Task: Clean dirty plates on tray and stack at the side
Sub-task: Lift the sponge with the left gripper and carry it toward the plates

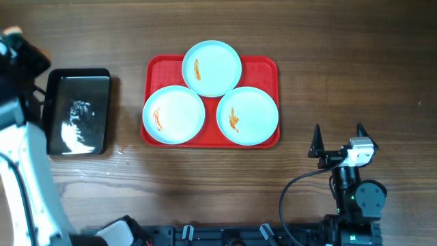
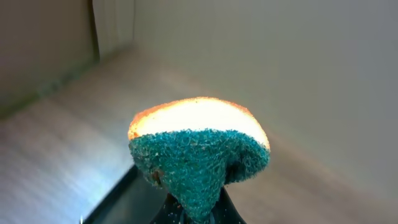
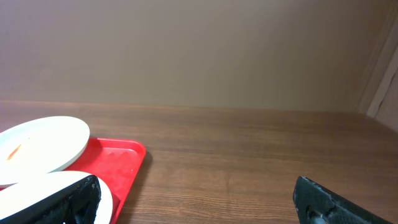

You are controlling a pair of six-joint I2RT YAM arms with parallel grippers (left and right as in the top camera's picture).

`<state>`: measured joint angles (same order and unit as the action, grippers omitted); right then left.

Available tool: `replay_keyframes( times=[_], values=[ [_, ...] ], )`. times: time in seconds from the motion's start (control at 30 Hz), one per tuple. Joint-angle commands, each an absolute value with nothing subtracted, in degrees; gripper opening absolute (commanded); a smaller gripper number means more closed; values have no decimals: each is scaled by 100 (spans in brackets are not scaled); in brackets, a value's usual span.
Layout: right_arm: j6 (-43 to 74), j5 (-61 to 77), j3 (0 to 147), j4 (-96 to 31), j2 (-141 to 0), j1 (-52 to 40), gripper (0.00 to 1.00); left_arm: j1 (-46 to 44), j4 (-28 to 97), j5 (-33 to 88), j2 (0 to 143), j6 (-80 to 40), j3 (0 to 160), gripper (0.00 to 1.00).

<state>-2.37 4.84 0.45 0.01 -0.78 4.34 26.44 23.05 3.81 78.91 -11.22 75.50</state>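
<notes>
3 dirty plates sit on the red tray (image 1: 263,68), mid-worktop toward the far edge. The far plate (image 1: 212,68) overhangs the tray's far rim, the left plate (image 1: 173,115) overhangs its left rim, and the right plate (image 1: 247,116) reaches the near-right corner. Each has a small orange smear.

Right hand (image 1: 339,140) is at mid-depth, right of the tray & apart from it, nearest the right plate. Fingers (image 3: 68,200) are spread wide w/ nothing between.

Left hand (image 2: 205,214) is at the worktop's far-left corner, beyond the black tray (image 1: 89,89) & well apart from the plates. It's pressed tight on a sponge (image 2: 199,146), pinching it into a fold.

Hidden/unclear:
- Left hand mostly cut off in overhead; in the wrist view the sponge covers nearly all of its fingers.
- Right wrist view shows only 2 plates, both cut by the frame.
- The far plate looks to lap over the other 2 rims, but can't be sure.
- White patch on the black tray: glare or wet, can't tell.

Plates are round, pale mint-white, w/ shallow rims. Red tray is rectangular w/ rounded corners & a low rim. Black tray is smaller & glossy. Sponge has a coarse teal scourer face & a yellow-orange foam back. Worktop is brown wood grain.
</notes>
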Motion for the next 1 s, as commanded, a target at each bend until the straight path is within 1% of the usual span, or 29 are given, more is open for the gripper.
replay_keyframes(
  times=[0.0,0.2,0.27,0.4,0.53,0.63,0.8,0.87,0.97],
  values=[
    [-134,427,32,12,-27,447,100,2685,2626,447,8256,-1024,7312,4],
    [-134,427,32,12,-27,447,100,2692,2963,445,9749,-1022,6825,4],
    [-134,427,32,12,-27,447,100,2692,2956,480,9671,-1039,6949,4],
    [-134,427,32,12,-27,447,100,2685,2976,707,8726,-1072,7817,4],
    [-134,427,32,12,-27,447,100,2687,2794,694,8053,-1068,7940,4],
    [-134,427,32,12,-27,447,100,2685,3162,655,8256,-1066,7762,4],
    [-134,427,32,12,-27,447,100,2700,3673,639,9491,-1068,7070,4],
    [-134,427,32,12,-27,447,99,2727,3699,639,9507,-1070,7118,4],
    [-134,427,32,12,-27,447,100,2740,3970,1017,8833,-1070,7655,4]
  ],
)
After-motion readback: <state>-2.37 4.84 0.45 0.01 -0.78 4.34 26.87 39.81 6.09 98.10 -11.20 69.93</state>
